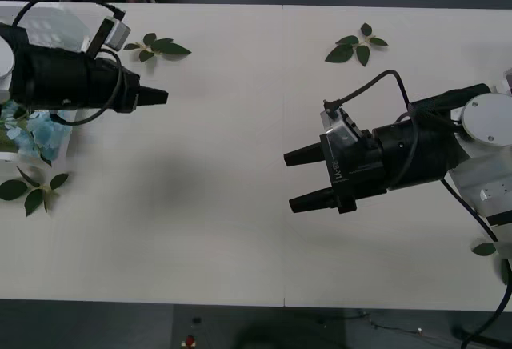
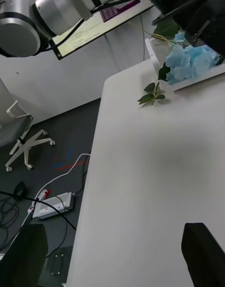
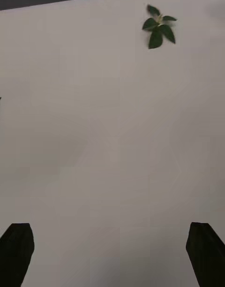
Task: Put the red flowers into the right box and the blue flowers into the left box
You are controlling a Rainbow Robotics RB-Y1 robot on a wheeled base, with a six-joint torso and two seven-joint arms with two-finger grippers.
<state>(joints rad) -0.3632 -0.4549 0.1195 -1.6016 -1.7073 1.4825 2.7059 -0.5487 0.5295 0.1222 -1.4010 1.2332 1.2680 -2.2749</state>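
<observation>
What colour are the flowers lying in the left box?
Pale sky blue; the blue flowers show best in the right wrist view, inside the left box.

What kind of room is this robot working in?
Probably an office or lab: a white table, a swivel chair, and a power strip with cables on the grey floor, beside a lit screen.

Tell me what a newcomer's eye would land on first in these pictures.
First, the two black grippers over the white table: the right gripper hangs open at mid-right and holds nothing, and the left gripper points inward from the far left, empty too. Next, the blue flowers lie in the left box at the table's left edge, under the left arm. Loose leaf sprigs dot the tabletop.
</observation>
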